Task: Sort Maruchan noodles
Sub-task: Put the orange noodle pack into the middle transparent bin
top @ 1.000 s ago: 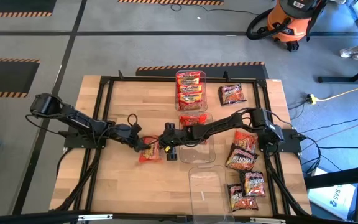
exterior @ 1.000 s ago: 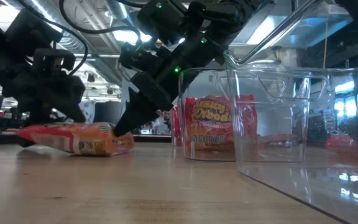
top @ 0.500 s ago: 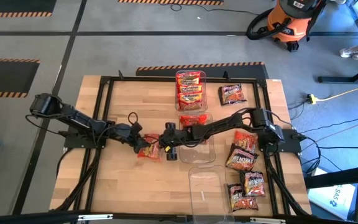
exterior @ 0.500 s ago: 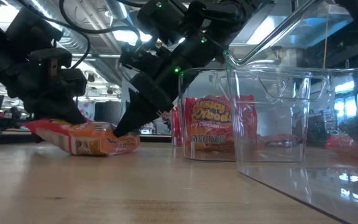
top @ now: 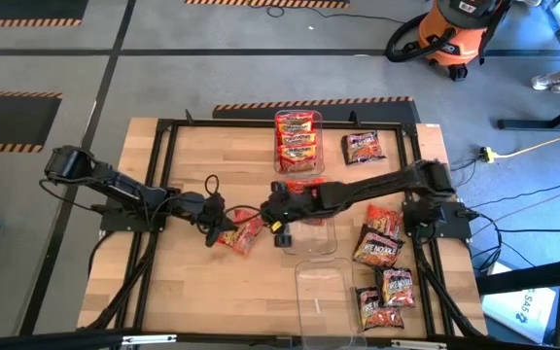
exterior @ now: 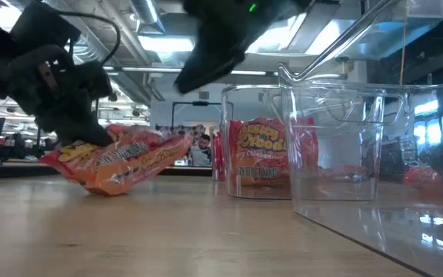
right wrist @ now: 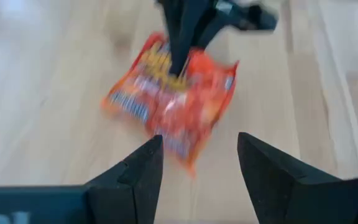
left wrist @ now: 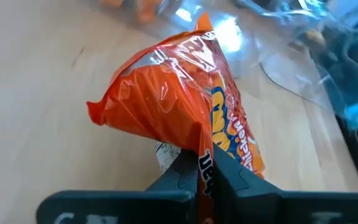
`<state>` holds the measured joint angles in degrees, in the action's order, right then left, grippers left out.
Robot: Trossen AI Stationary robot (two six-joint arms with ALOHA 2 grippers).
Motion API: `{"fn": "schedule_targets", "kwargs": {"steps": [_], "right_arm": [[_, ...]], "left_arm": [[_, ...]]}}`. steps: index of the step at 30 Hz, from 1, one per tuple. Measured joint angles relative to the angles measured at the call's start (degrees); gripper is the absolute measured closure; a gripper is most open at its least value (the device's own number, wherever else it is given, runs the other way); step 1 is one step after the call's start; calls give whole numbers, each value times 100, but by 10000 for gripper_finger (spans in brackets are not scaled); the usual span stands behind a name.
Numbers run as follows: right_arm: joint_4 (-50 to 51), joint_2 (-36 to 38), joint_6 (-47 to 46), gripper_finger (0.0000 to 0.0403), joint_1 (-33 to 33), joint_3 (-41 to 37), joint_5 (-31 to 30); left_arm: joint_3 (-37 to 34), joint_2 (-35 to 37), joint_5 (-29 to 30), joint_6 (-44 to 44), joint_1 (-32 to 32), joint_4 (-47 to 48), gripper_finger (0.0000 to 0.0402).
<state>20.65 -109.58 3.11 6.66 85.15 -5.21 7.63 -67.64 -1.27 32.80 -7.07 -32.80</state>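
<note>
I see left arm stretched toward table centre, left gripper (top: 224, 225) low, fingers (left wrist: 188, 171) pinched together, right arm reaching across, right gripper (top: 278, 230) raised, jaws apart

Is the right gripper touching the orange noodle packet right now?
No. The right gripper hangs open, apart from the orange packet, which only the left gripper pinches.

An orange-red noodle packet (top: 242, 233) is tilting up off the bench, one edge pinched and the far end resting on the wood. Red-yellow packets (top: 297, 137) are lying stacked at the far side. Dark packets (top: 380, 248) are lying scattered along the right side, one (top: 363, 147) sitting apart.
</note>
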Motion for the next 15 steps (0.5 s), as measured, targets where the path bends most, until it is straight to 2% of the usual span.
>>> {"fn": "schedule_targets", "kwargs": {"steps": [4, 9, 15], "right_arm": [[583, 528, -158, 214, 16, -206, 234], [621, 1339, -581, 214, 13, -864, 572], [221, 2361, -1252, 214, 76, -1962, 638]], "left_arm": [[205, 214, 91, -817, 0, 394, 396], [701, 449, 435, -1567, -28, 1274, 396], [1735, 584, 850, -2010, -57, 3369, 396]]}}
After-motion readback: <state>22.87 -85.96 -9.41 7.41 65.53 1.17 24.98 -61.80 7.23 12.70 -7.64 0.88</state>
